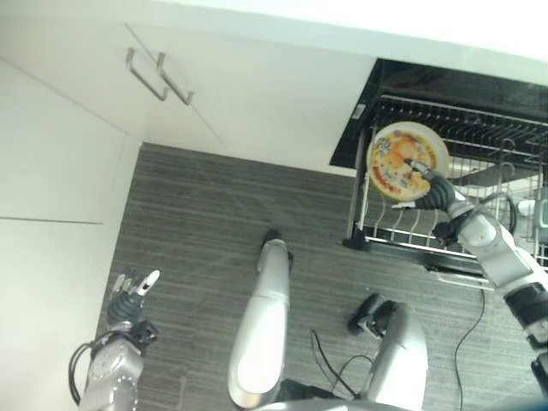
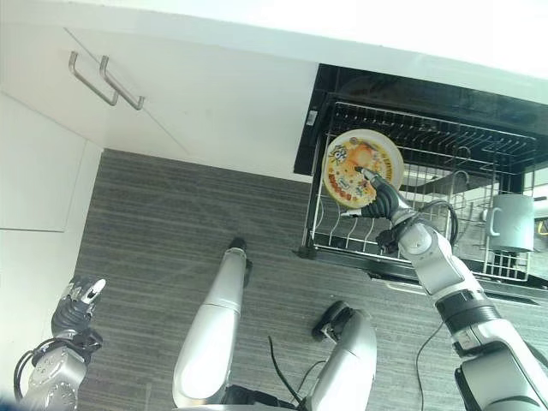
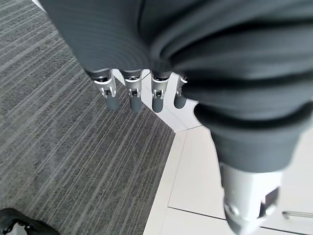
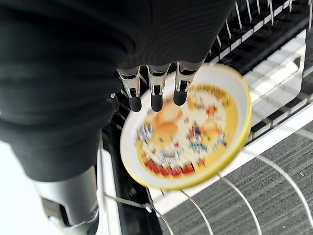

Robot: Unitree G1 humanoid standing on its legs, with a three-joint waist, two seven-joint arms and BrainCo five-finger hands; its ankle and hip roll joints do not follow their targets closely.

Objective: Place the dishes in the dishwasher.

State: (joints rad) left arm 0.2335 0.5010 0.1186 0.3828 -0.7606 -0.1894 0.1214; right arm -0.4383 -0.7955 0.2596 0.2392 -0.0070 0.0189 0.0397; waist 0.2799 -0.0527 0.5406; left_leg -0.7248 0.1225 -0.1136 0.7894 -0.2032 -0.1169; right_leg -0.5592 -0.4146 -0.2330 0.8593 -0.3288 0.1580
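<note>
A round plate (image 1: 401, 159) with a yellow rim and a cartoon print lies face up at the back left of the pulled-out lower rack (image 2: 428, 141) of the dishwasher. My right hand (image 1: 435, 190) reaches to it from the right, its straight fingers (image 4: 152, 95) lying against the printed face of the plate (image 4: 195, 132), the thumb apart to one side. My left hand (image 1: 130, 298) hangs low at the left over the floor, fingers (image 3: 132, 93) relaxed and holding nothing.
A grey mug (image 2: 511, 221) sits in the rack's right part. White cabinets with two metal handles (image 1: 158, 77) run along the left and back. Grey striped floor (image 1: 197, 231) lies between the cabinets and the dishwasher.
</note>
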